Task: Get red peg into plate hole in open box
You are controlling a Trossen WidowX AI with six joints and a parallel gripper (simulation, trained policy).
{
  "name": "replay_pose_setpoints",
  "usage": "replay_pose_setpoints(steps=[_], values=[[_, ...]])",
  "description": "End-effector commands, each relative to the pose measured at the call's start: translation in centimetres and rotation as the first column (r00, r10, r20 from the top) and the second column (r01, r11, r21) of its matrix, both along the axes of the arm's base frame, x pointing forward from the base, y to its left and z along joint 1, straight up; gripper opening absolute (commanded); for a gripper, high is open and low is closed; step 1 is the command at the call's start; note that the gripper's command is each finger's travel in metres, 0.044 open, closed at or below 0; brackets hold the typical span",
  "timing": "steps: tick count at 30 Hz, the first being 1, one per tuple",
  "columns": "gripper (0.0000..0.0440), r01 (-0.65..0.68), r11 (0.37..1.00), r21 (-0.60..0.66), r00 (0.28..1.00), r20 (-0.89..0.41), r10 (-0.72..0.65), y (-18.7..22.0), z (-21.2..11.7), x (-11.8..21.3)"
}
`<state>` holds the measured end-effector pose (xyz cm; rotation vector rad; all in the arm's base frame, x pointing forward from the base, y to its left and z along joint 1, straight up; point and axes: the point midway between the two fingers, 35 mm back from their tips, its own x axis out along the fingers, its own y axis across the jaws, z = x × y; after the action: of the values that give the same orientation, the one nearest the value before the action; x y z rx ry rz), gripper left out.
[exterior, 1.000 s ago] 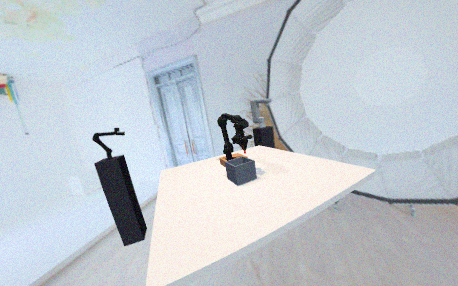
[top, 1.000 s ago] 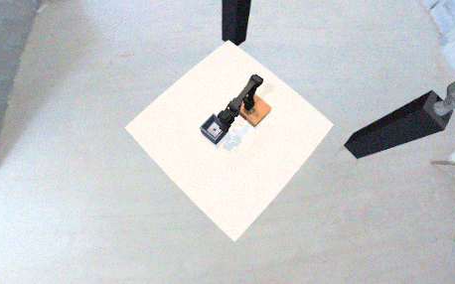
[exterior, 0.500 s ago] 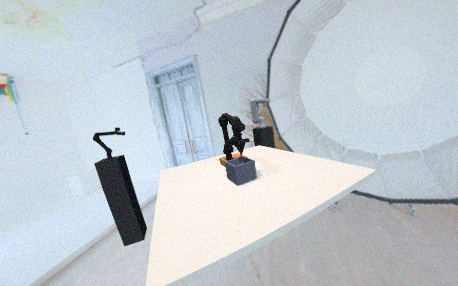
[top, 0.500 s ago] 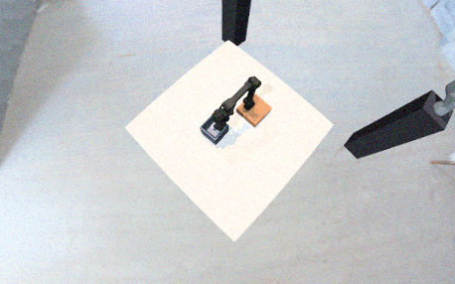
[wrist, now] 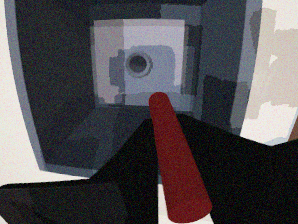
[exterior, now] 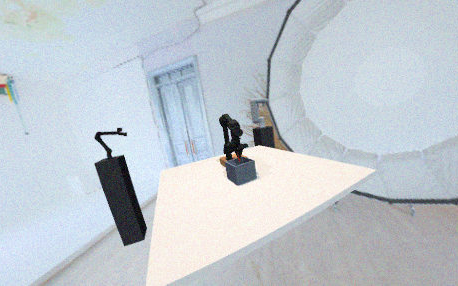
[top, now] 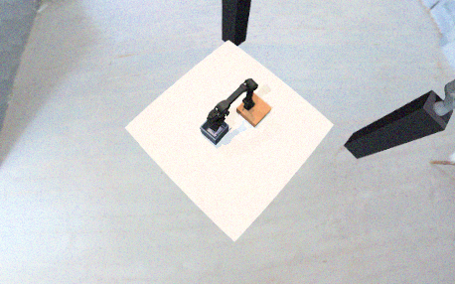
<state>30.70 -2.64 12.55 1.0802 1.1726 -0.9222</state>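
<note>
The red peg [wrist: 181, 165] is gripped between the fingers of my gripper [wrist: 164, 123] [exterior: 240, 151], which is shut on it. The dark blue-grey open box [wrist: 55, 60] [exterior: 241, 173] [top: 217, 141] stands on the table under the gripper. The pale plate [wrist: 150, 32] lies at its bottom, with a round hole [wrist: 138, 63]. In the wrist view the peg's far end appears below and right of the hole, over the plate's near edge. The peg is not in the hole. How far its end reaches below the box rim is hard to tell.
The arm's base stands on an orange-brown wooden board [top: 258, 115] beside the box. Both are on a pale square table [top: 233, 199] [exterior: 215, 215]. Black pillars [top: 397, 126] [exterior: 120, 200] stand beyond the table edges. The box's walls surround the plate.
</note>
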Motion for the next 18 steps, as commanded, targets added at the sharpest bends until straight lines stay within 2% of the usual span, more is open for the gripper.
replay_pose_setpoints(steps=[1, 18], values=[[0.0, -0.008, 1.0, 0.01, 1.0, -0.012, 0.008, -0.3, -1.1, 0.4], [0.0, -0.059, 0.998, 0.035, 0.998, -0.024, 0.059, -1.0, -5.1, 2.2]])
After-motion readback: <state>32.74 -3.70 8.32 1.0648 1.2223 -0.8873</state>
